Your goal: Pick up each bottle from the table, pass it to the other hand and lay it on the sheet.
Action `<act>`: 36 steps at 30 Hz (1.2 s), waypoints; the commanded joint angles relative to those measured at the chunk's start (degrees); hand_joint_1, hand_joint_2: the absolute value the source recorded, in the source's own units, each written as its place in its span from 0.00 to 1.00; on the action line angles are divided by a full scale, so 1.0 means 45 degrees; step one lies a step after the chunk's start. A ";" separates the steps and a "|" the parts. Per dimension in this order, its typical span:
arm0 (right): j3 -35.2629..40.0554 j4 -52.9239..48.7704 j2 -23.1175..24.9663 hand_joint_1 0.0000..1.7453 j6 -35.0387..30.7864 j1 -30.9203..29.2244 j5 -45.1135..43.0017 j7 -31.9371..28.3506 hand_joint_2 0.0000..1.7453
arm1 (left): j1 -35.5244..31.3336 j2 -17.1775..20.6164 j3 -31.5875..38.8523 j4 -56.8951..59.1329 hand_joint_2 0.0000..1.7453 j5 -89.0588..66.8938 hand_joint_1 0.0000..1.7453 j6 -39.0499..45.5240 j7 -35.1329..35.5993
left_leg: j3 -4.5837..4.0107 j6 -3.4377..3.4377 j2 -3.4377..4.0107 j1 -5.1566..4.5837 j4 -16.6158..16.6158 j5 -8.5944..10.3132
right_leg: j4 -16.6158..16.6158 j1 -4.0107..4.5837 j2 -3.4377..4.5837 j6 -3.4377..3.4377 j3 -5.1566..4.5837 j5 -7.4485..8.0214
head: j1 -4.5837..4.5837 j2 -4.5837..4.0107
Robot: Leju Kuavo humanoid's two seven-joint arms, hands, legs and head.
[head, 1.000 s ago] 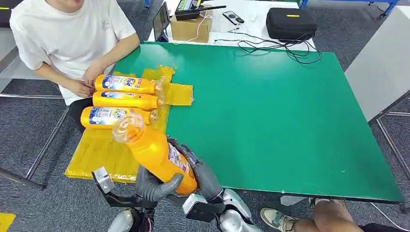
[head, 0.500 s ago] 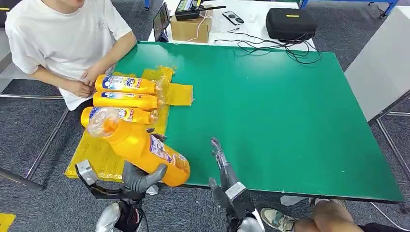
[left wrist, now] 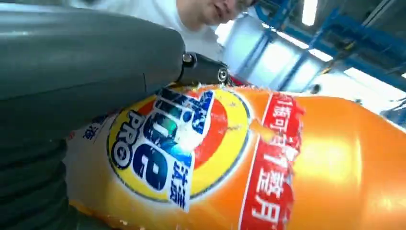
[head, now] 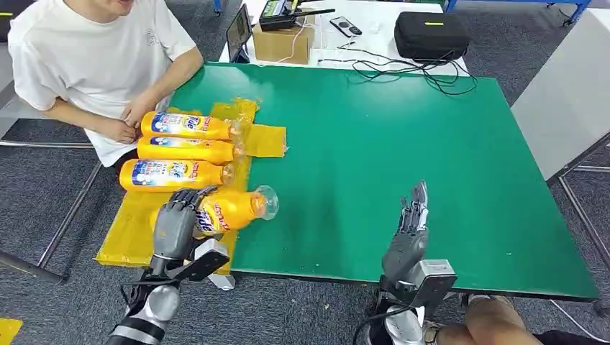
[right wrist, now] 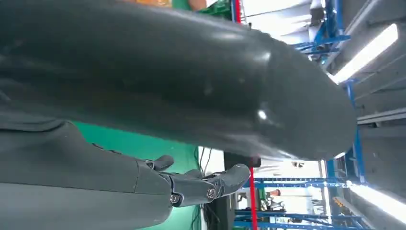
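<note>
- Since the earlier frames, the held bottle (head: 229, 210) has been swung from upright near the body down to lying on its side, cap toward 3 o'clock; the right hand (head: 408, 233) has been pulled away from it and out to the table's near-right area.
- Left hand (head: 176, 215) is seen clamped over the bottle's base end, fingers wrapped over the label; the left wrist view confirms the label pressed close against the hand.
- Bottle sits at the sheet's (head: 137, 230) near-right edge, partly over the green table (head: 403, 144), just at 6 o'clock of the three laid bottles (head: 176, 147). Whether it rests fully on the surface cannot be told.
- Progress, as judged: three bottles are already laid in a row on the sheet; the fourth has been handed over and is at the placing step, release not yet done.
- No further bottles are seen standing on the table, so this is probably the last one.
- Right hand: empty, fingers spread and extended toward 12 o'clock, held above the table, well apart from the bottle.
- Left arm comes in from 7 o'clock, wrist turned palm-down over the bottle.
- A person (head: 93, 57) is seated at 10 o'clock, hands just beside the farthest bottle.
</note>
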 commanded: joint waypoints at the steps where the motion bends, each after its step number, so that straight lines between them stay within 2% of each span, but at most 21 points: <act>1: -0.0402 0.2569 -0.0028 0.00 0.0553 -0.1347 -0.0427 -0.0060 0.00 | -0.2280 0.2034 0.0498 0.7843 1.00 -0.2938 1.00 0.1548 0.0240 | 0.0101 -0.0018 0.0042 0.0008 -0.0049 -0.0008 | -0.0043 0.0010 0.0037 -0.0030 0.0084 0.0002 | 0.0000 0.0000; 2: -0.0402 0.2569 -0.0028 0.00 0.0553 -0.1347 -0.0427 -0.0060 0.00 | -0.2280 0.2034 0.0498 0.7843 1.00 -0.2938 1.00 0.1548 0.0240 | 0.0060 -0.0012 0.0034 0.0012 -0.0026 -0.0008 | -0.0022 0.0012 0.0024 -0.0020 0.0048 -0.0002 | 0.0000 0.0000; 3: -0.0420 0.2576 -0.0046 0.00 0.0564 -0.1365 -0.0439 -0.0064 0.00 | -0.2302 0.1997 0.0498 0.7854 1.00 -0.2951 1.00 0.1548 0.0243 | 0.0131 -0.0028 0.0057 0.0027 -0.0039 -0.0033 | -0.0037 0.0030 0.0041 -0.0050 0.0114 -0.0019 | -0.0005 0.0000; 4: -0.0420 0.2576 -0.0046 0.00 0.0564 -0.1365 -0.0439 -0.0064 0.00 | -0.2302 0.1997 0.0498 0.7854 1.00 -0.2951 1.00 0.1548 0.0243 | 0.0057 -0.0013 0.0029 0.0015 -0.0020 -0.0013 | -0.0018 0.0015 0.0013 -0.0022 0.0044 -0.0010 | -0.0005 0.0000; 5: -0.0424 0.2576 -0.0048 0.00 0.0567 -0.1366 -0.0440 -0.0065 0.00 | -0.2321 0.1962 0.0494 0.7859 1.00 -0.2975 1.00 0.1548 0.0263 | 0.0076 -0.0016 0.0020 0.0023 -0.0019 -0.0022 | -0.0021 0.0024 0.0004 -0.0029 0.0067 -0.0021 | -0.0005 0.0000; 7: -0.0457 0.2689 -0.0085 0.00 0.0715 -0.1423 -0.0506 0.0045 0.00 | -0.2560 0.2088 0.0164 0.8452 1.00 -0.4025 1.00 0.1483 0.0861 | 0.0096 -0.0016 -0.0003 0.0016 -0.0020 -0.0027 | -0.0018 0.0015 0.0000 -0.0031 0.0097 -0.0033 | 0.0000 0.0000; 11: -0.0713 0.3159 -0.0153 0.00 0.0811 -0.1582 -0.0680 0.0207 0.00 | -0.2879 0.1924 0.0269 0.9034 1.00 -0.3883 1.00 0.1024 0.0584 | 0.0115 -0.0021 0.0002 0.0018 -0.0027 -0.0018 | -0.0026 0.0019 0.0017 -0.0046 0.0123 -0.0018 | 0.0005 0.0000; 12: -0.0791 0.3258 -0.0139 0.00 0.0854 -0.1608 -0.0711 0.0219 0.00 | -0.3015 0.1828 0.0170 0.9244 1.00 -0.4069 0.41 0.0845 0.0733 | 0.0109 -0.0016 -0.0007 0.0008 -0.0029 -0.0010 | -0.0023 0.0009 0.0015 -0.0037 0.0118 -0.0015 | -0.0005 0.0000; 13: -0.0849 0.3307 -0.0124 0.00 0.0885 -0.1632 -0.0722 0.0225 0.00 | -0.3120 0.1763 0.0139 0.9399 1.00 -0.4125 0.07 0.0537 0.0864 | 0.0147 -0.0029 0.0020 0.0022 -0.0032 -0.0021 | -0.0027 0.0025 0.0034 -0.0064 0.0149 -0.0017 | 0.0000 0.0000; 14: -0.0917 0.3347 -0.0105 0.00 0.0916 -0.1649 -0.0725 0.0225 0.00 | -0.3313 0.1628 0.0213 0.9671 1.00 -0.4024 0.00 -0.0219 0.1065 | 0.0146 -0.0033 0.0009 0.0022 -0.0027 -0.0014 | -0.0020 0.0026 0.0021 -0.0070 0.0150 -0.0016 | 0.0000 0.0000; 16: -0.1023 0.3375 -0.0085 0.00 0.0978 -0.1668 -0.0709 0.0261 0.00 | -0.3462 0.1407 0.0462 0.9664 1.00 -0.3572 0.00 -0.1151 0.1038 | 0.0163 -0.0033 -0.0033 0.0012 -0.0028 -0.0006 | -0.0019 0.0015 -0.0016 -0.0056 0.0162 -0.0014 | -0.0005 0.0000; 18: -0.1212 0.3376 -0.0030 0.00 0.1087 -0.1662 -0.0642 0.0282 0.00 | -0.3383 0.1116 0.1098 0.9064 1.00 -0.1871 0.00 -0.2969 -0.0278 | 0.0195 -0.0033 -0.0070 0.0006 -0.0027 0.0001 | -0.0012 0.0008 -0.0039 -0.0069 0.0187 -0.0035 | 0.0000 0.0000; 21: -0.1290 0.3382 -0.0050 0.00 0.1123 -0.1649 -0.0604 0.0250 0.00 | -0.3267 0.1046 0.1218 0.8602 1.00 -0.1305 0.00 -0.3410 -0.0603 | 0.0245 -0.0086 -0.0079 0.0007 -0.0038 -0.0035 | -0.0014 0.0011 -0.0023 -0.0089 0.0251 -0.0038 | -0.0005 0.0000; 24: -0.1528 0.3482 0.0004 0.00 0.1288 -0.1642 -0.0550 0.0158 0.00 | -0.2177 0.0675 0.1583 0.5947 1.00 0.1753 0.00 -0.5962 -0.2211 | 0.0291 -0.0087 -0.0085 0.0004 -0.0046 -0.0022 | -0.0017 0.0010 -0.0022 -0.0072 0.0254 -0.0054 | -0.0005 0.0000; 26: -0.1656 0.3552 0.0051 0.00 0.1419 -0.1641 -0.0570 0.0052 0.00 | -0.1418 0.0583 0.1237 0.4053 1.00 0.2903 0.00 -0.6809 -0.2349 | 0.0266 -0.0064 -0.0068 0.0009 -0.0052 0.0015 | -0.0031 0.0015 -0.0016 -0.0101 0.0256 -0.0026 | -0.0005 0.0000; 28: -0.1744 0.3543 0.0107 0.00 0.1510 -0.1611 -0.0560 -0.0019 0.00 | -0.0907 0.0601 0.0732 0.2377 1.00 0.3589 0.00 -0.7217 -0.1856 | 0.0277 -0.0053 -0.0123 0.0004 -0.0027 0.0020 | -0.0003 0.0003 -0.0063 -0.0051 0.0289 -0.0040 | 0.0000 0.0000; 30: -0.1754 0.3535 0.0125 0.00 0.1545 -0.1606 -0.0559 -0.0020 0.00 | -0.0837 0.0634 0.0607 0.2038 1.00 0.3845 0.00 -0.7284 -0.1812 | 0.0264 -0.0051 -0.0145 0.0000 -0.0024 0.0019 | -0.0003 -0.0001 -0.0083 -0.0051 0.0286 -0.0045 | -0.0005 0.0000; 33: -0.1812 0.3399 0.0219 0.00 0.1568 -0.1536 -0.0529 -0.0078 0.00 | -0.0575 0.0532 0.0240 0.0647 1.00 0.4670 0.00 -0.7296 -0.2142 | 0.0209 -0.0060 -0.0091 0.0014 -0.0011 -0.0004 | -0.0008 0.0015 -0.0041 -0.0075 0.0235 -0.0042 | 0.0000 0.0000; 34: -0.1803 0.3359 0.0226 0.00 0.1579 -0.1506 -0.0520 -0.0078 0.00 | -0.0459 0.0531 0.0148 0.0249 1.00 0.4749 0.00 -0.7290 -0.1972 | 0.0162 -0.0055 -0.0141 0.0006 -0.0006 0.0018 | 0.0002 0.0001 -0.0089 -0.0051 0.0195 -0.0038 | 0.0005 0.0000; 36: -0.1803 0.3359 0.0226 0.00 0.1579 -0.1506 -0.0520 -0.0078 0.00 | -0.0459 0.0531 0.0148 0.0249 1.00 0.4749 0.00 -0.7290 -0.1972 | 0.0135 -0.0060 -0.0135 0.0008 -0.0006 0.0016 | 0.0002 0.0003 -0.0089 -0.0055 0.0157 -0.0039 | 0.0000 0.0000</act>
